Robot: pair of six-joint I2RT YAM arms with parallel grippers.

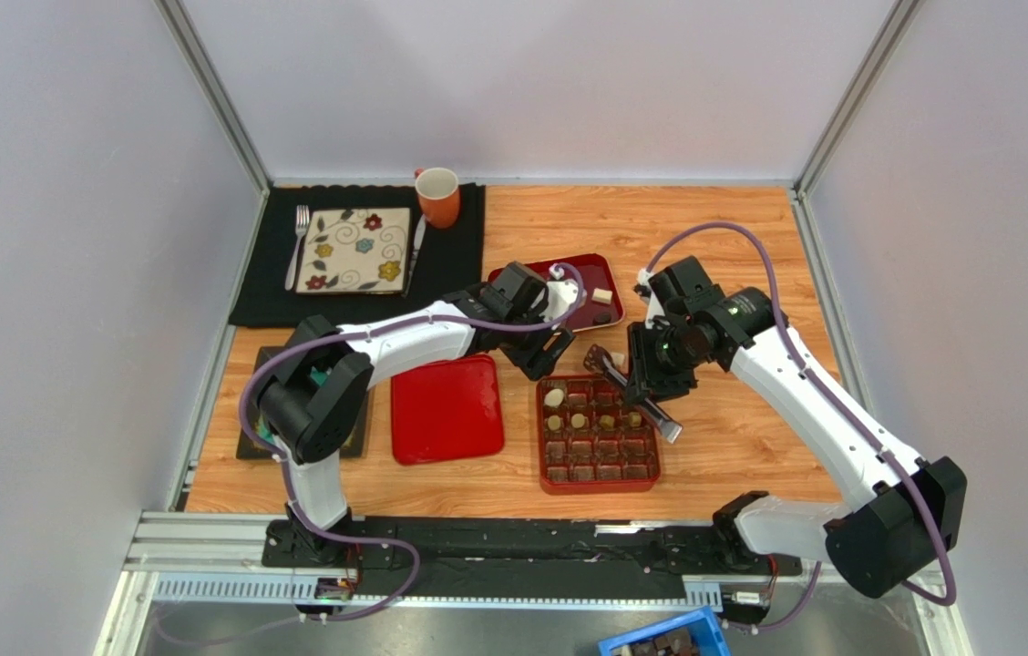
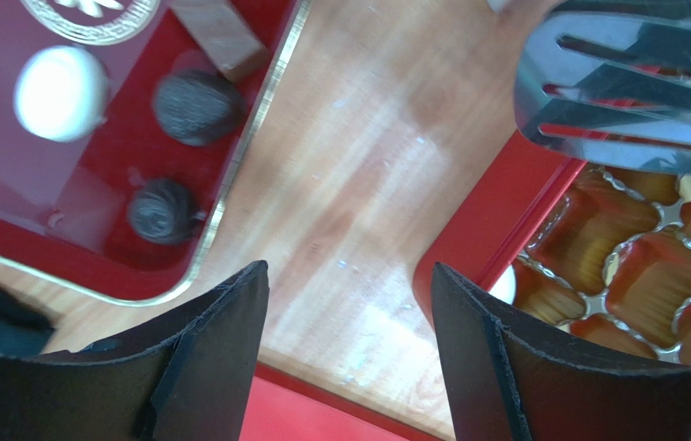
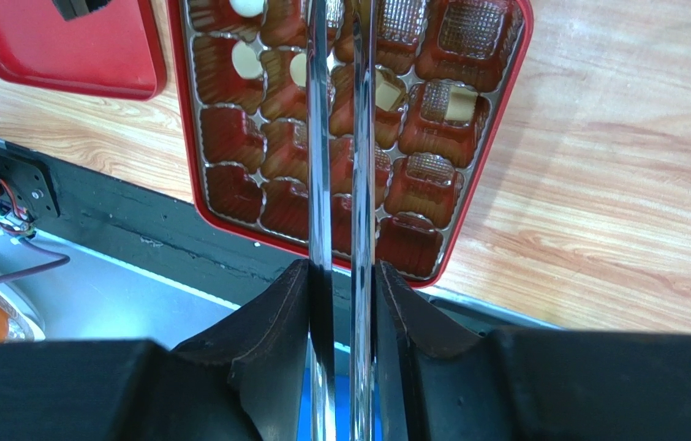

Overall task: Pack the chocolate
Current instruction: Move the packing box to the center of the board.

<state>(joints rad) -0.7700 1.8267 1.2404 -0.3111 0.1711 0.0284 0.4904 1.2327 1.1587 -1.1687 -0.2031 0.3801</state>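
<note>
Loose chocolate lies on the dark red tray [image 1: 611, 274]: a white round piece [image 2: 59, 81], two dark round pieces [image 2: 197, 106] and a brown square one [image 2: 220, 32]. The red gridded box [image 1: 543, 438] holds several pieces in its upper cells [image 3: 246, 60]. My left gripper [image 2: 349, 276] is open and empty over bare wood between tray and box; it also shows in the top view [image 1: 543, 353]. My right gripper [image 3: 342, 276] is shut on metal tongs [image 3: 340, 138], above the box in the top view [image 1: 650, 372]. The tongs' slotted heads [image 2: 634, 92] hang over the box's upper edge.
A plain red lid [image 1: 447, 409] lies left of the box. A black mat [image 1: 458, 260] at the back left carries a flowered plate [image 1: 355, 250], a fork [image 1: 299, 239] and an orange mug [image 1: 438, 196]. A dark pad [image 1: 260, 410] sits at the left edge.
</note>
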